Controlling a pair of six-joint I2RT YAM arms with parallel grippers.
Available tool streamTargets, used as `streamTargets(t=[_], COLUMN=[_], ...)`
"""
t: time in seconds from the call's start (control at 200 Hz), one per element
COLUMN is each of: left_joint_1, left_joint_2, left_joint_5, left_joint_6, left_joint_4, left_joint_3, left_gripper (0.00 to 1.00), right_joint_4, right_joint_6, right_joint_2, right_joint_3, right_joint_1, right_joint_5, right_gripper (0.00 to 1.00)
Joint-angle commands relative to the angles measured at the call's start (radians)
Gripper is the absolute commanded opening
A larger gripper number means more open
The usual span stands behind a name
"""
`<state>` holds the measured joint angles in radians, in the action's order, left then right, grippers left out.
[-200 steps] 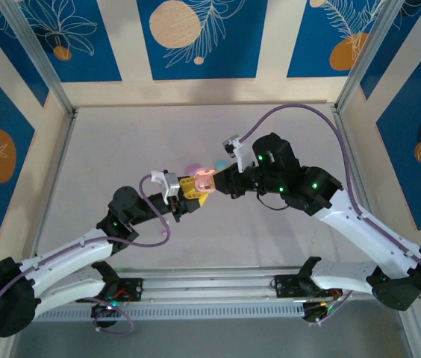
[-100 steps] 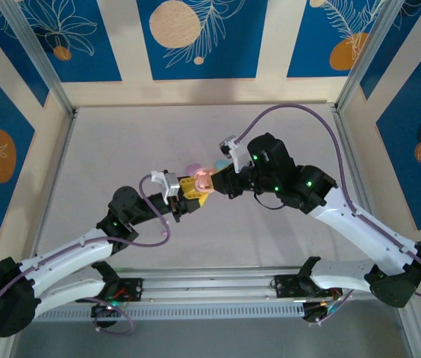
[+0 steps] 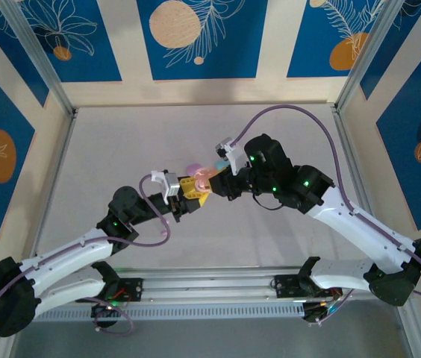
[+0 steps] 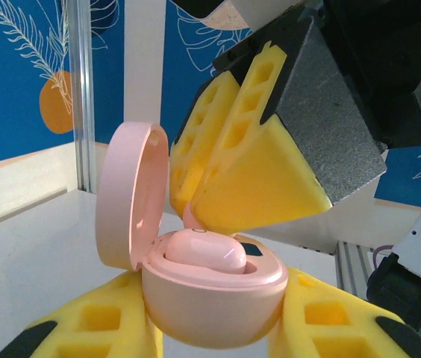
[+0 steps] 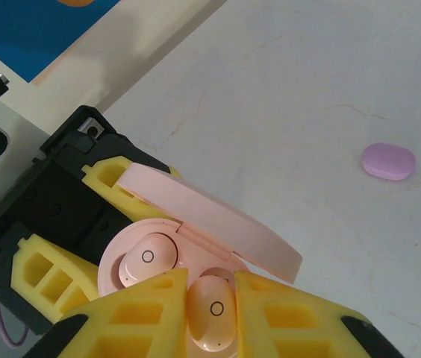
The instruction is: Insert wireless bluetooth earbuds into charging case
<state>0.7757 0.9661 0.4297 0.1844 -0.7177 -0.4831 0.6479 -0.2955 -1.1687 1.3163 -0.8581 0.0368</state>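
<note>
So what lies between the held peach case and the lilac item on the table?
Bare table separates case from lilac item, per the right wrist view.

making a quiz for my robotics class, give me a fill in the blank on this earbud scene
The lid of the peach case stands ___.
The left gripper is shut on the ___.
The right gripper pinches one earbud; the number of earbuds already seated in the case is ___.
Missing words: open; case; one.
</note>
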Motion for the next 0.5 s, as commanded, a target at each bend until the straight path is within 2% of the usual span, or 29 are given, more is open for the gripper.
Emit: streamTargets(t=[0.0,0.495], left_joint_1=[0.007,0.008], left_joint_2=[-0.007,-0.007], left_joint_5=[0.009,0.010], left_joint_6=[0.013,0.012], left_joint_4=[-0.057,-0.055], left_joint_3=[-0.022,-0.020], left_gripper=[0.20,0.20], right_joint_4=[0.026,0.029], right_joint_6=[0.023,0.001], right_joint_2=[-0.002,0.006], right_joint_3=[0.002,0.006], right_joint_1=[-0.009,-0.006], right_joint_5=[-0.028,-0.023], right_gripper=[0.23,0.34])
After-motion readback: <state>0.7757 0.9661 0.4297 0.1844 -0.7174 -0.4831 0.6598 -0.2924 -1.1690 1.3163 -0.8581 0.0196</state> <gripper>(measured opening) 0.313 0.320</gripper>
